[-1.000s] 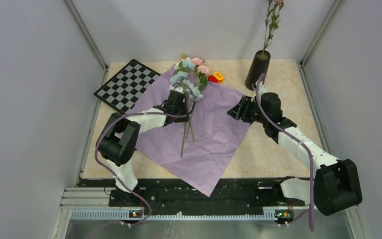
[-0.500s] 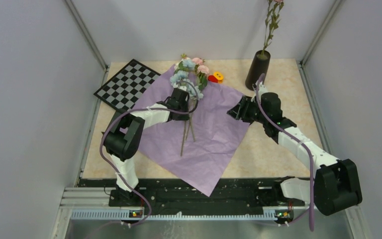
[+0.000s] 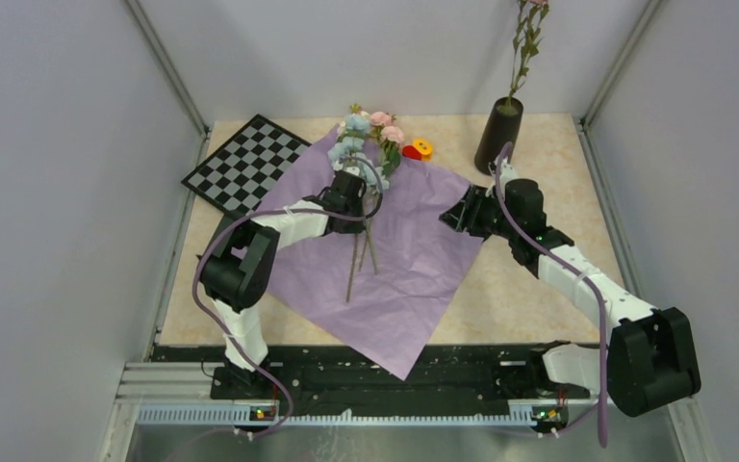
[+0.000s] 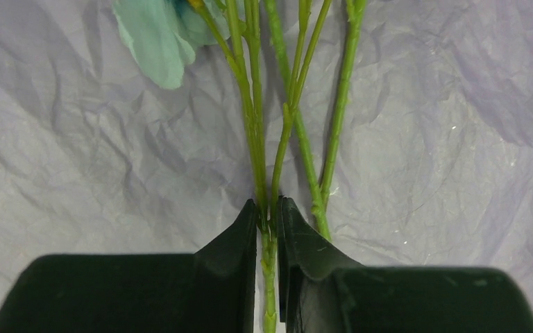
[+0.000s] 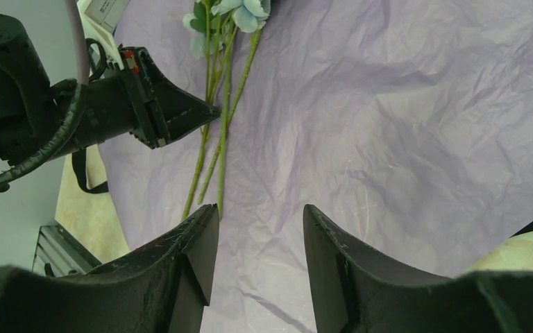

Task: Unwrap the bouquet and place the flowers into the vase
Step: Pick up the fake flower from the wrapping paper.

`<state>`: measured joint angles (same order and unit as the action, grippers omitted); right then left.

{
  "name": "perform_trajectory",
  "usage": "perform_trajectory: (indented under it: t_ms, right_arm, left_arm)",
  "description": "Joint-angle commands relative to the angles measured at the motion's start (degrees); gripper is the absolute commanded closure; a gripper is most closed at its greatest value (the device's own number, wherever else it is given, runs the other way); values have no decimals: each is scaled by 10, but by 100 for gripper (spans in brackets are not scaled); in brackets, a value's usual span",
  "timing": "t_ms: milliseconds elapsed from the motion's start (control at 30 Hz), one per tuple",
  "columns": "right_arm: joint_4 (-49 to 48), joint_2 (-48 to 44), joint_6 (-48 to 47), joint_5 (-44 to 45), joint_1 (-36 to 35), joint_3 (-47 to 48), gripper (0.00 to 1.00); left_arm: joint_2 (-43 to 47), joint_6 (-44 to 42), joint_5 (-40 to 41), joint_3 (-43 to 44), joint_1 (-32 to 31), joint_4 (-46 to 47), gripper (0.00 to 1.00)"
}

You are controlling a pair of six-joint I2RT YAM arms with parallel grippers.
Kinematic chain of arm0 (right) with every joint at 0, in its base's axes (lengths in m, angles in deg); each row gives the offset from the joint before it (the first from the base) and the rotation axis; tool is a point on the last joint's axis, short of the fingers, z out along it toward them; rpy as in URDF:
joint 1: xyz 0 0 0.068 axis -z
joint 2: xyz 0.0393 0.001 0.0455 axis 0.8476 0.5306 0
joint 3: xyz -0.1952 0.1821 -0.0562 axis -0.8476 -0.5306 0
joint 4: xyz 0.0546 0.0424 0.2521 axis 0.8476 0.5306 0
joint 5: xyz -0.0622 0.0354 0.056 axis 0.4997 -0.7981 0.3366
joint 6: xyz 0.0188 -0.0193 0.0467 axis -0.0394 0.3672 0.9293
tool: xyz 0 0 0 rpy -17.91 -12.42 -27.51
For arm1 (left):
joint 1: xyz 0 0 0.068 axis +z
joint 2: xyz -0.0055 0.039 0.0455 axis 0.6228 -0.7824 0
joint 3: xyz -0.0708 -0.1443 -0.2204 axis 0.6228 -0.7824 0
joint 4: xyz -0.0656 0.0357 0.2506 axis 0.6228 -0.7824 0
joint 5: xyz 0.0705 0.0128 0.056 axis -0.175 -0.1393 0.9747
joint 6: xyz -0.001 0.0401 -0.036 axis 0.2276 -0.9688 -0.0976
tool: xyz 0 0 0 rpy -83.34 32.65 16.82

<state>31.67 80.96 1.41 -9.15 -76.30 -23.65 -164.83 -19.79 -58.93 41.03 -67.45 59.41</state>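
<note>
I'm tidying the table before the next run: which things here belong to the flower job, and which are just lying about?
Job: flowers lying on the purple wrapping paper; vase, one stem already in it.
Lying about: checkered board; red-and-yellow toy block.

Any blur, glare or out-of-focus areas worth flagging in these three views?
Top external: even, soft light, no glare on the purple paper. Left wrist: stems crisp, the left fingers dark, almost featureless. Right wrist: paper creases sharp, the right fingers dark and slightly soft.
</note>
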Motion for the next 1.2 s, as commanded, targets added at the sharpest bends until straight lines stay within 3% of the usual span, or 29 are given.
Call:
perform_trajectory:
  t_ms: [0,600,1000,1167]
  right_arm:
    - [-13,-8,-8,2,-4,1,50]
    - [-14,-9,-5,2,-4,4,50]
    - [-62,-18,5,-48,-4,-9,49]
    - [-120,-6,56,-91,-5,-29,49]
  left_arm:
    - [59,16,29,-30,1,26,100]
    - [247,46,4,-154,2,174,100]
    - [310,82,-43,-194,2,204,100]
    - [316,96,-74,-209,2,220,100]
